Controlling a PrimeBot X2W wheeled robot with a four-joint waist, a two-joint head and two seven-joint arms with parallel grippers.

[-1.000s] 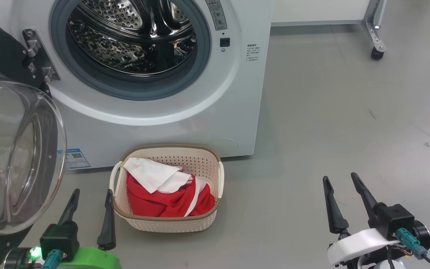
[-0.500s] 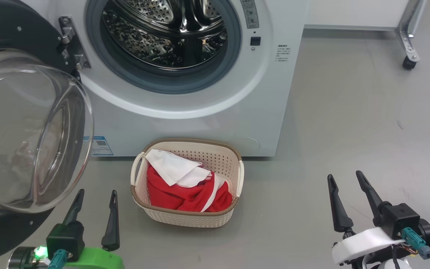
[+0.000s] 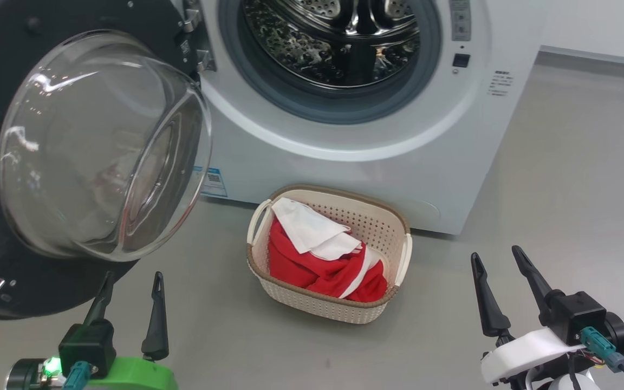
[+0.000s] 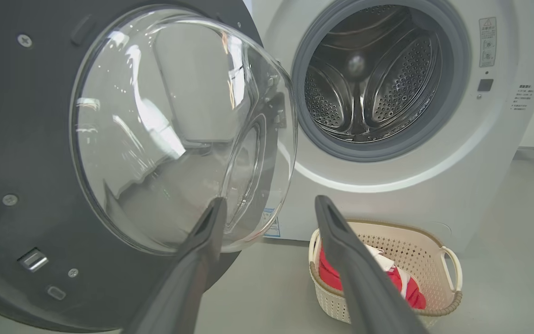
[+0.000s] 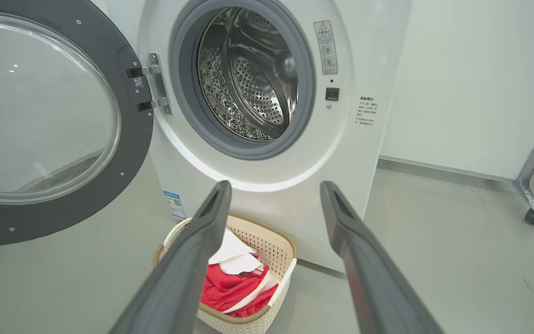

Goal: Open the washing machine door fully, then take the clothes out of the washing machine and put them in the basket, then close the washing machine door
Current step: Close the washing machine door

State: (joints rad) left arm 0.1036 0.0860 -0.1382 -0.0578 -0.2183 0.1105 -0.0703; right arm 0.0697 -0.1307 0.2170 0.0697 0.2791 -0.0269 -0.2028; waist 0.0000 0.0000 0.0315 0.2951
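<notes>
Head view: from high up, facing forward and steeply down; big white front-loading washing machine (image 3: 355, 168) across the upper frame, small cream perforated plastic basket (image 3: 323, 306) at centre. Left wrist view: low, sighting along the left hand (image 4: 269, 198), close to the large round glossy black door with bulging glass window (image 4: 16, 116) at frame left. Right wrist view: low, farther back, sighting past the right hand (image 5: 274, 183) toward the perforated steel drum (image 5: 248, 83). Shared by all three: machine front, door, basket.
</notes>
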